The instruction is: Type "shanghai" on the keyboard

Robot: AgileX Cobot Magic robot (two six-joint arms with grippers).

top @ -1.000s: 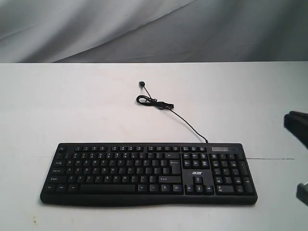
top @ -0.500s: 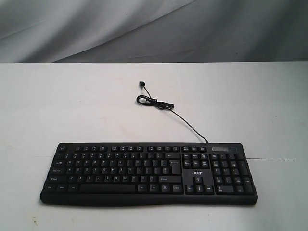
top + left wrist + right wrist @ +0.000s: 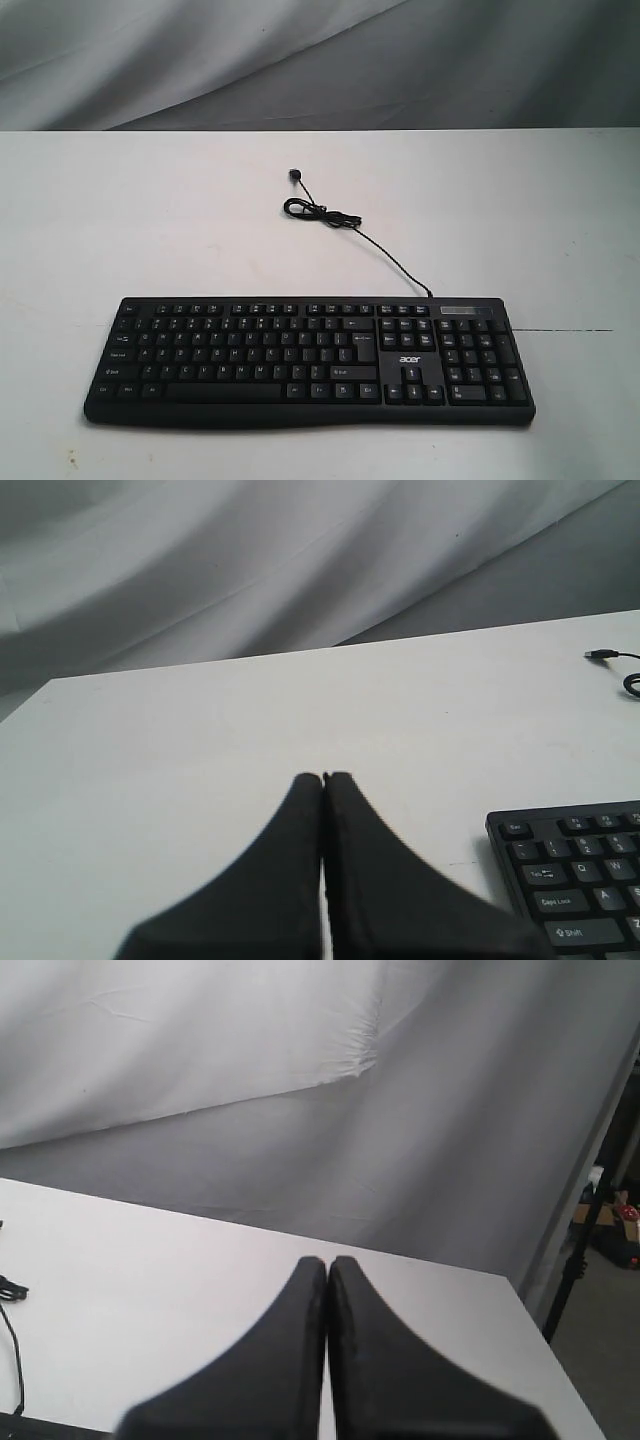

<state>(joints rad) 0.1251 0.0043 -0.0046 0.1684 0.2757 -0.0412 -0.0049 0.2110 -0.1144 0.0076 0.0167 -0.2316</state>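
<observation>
The black keyboard (image 3: pixel 310 360) with white legends and an "acer" logo lies flat near the table's front edge; its thin cable (image 3: pixel 340 222) curls away toward the back. Neither arm shows in the exterior view. In the left wrist view my left gripper (image 3: pixel 323 777) is shut with nothing in it, above bare table, and the keyboard's left end (image 3: pixel 575 880) lies off to one side. My right gripper (image 3: pixel 327 1260) is shut too, empty, near the white table's front right, with only a bit of cable (image 3: pixel 10 1335) and the keyboard's back edge showing.
The white table (image 3: pixel 150 220) is backed by a grey-white cloth (image 3: pixel 300 60). In the right wrist view the table's right edge (image 3: pixel 545 1360) drops off, with a stand and clutter (image 3: pixel 605 1225) beyond.
The dark right arm at the right edge of the exterior view one second ago has withdrawn out of sight. The keyboard and cable have not moved.
</observation>
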